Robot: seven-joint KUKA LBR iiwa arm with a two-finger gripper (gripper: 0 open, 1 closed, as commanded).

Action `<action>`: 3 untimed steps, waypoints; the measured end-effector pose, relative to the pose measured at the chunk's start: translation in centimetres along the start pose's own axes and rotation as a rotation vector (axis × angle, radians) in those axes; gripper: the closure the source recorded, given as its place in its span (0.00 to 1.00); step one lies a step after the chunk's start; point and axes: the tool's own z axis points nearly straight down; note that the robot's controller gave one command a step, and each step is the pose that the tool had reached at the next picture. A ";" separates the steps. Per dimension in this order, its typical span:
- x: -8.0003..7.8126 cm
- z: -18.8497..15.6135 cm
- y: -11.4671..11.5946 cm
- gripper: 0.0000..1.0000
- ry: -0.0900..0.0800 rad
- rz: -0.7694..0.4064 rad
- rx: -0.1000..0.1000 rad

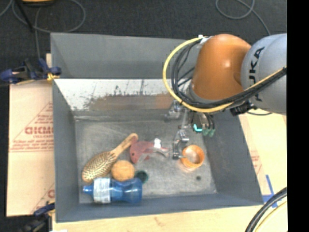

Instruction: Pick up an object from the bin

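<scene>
Gripper (179,150) low in grey metal bin (231,163), w/ round orange plastic cup (193,157) just beside it at 4 o'clock, pink fish-like toy (141,150) at 9 o'clock; can't tell if claw's open or closed.

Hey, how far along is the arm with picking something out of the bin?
Done: the gripper is low in the bin, at the left rim of the orange cup, beside a pink toy. In hand: nothing visibly lifted; cup, toy, wooden hairbrush, orange ball and blue bottle all lie on the floor. Left: the grasp and the lift out.
</scene>
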 end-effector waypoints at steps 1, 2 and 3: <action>-0.2 -0.4 0.0 0.00 -0.008 0.000 0.000; -1.5 7.8 2.4 0.00 -0.013 0.016 -0.003; -1.7 10.0 3.3 0.00 -0.003 -0.047 0.000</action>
